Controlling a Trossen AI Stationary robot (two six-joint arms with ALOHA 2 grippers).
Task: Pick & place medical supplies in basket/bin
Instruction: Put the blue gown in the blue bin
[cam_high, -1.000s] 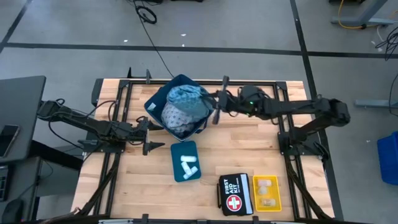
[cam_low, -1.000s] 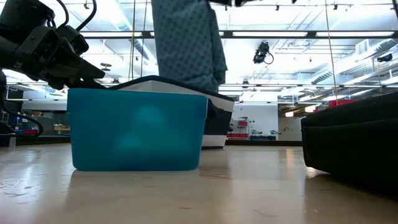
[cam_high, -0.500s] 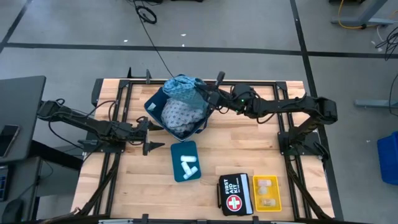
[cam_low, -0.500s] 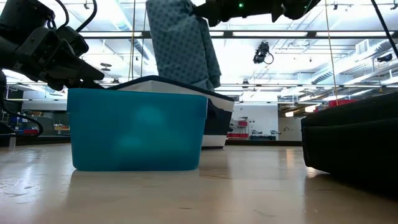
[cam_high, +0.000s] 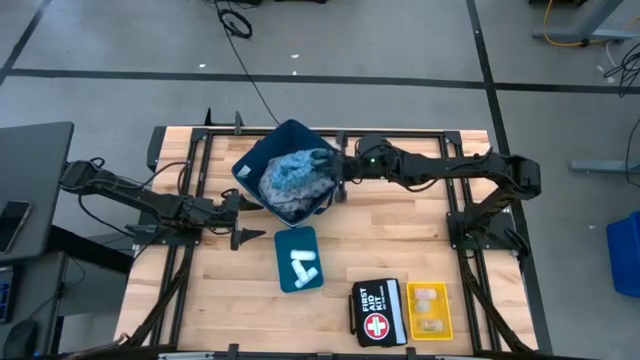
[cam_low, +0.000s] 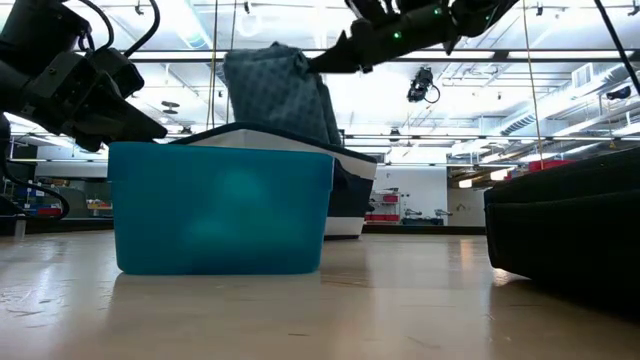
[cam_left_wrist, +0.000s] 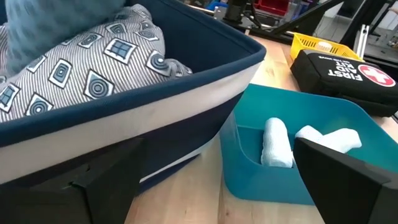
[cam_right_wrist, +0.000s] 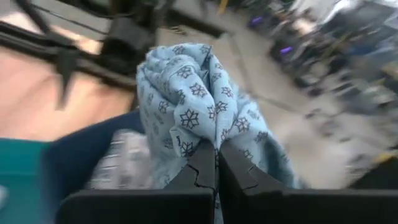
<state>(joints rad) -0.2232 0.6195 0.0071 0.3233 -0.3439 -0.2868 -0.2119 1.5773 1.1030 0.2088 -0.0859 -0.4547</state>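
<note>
With the right gripper (cam_right_wrist: 217, 163) pinching the light-blue garment (cam_right_wrist: 198, 106) over the navy bin (cam_high: 255, 165) (near the tabletop's far edge), lower it fully inside before releasing, so nothing drapes over the rim.

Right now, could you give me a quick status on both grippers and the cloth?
Right gripper shut on light-blue garment, over the navy basket. Left gripper open, waiting beside basket. Grey patterned garment already inside. Nothing in the way.
</note>
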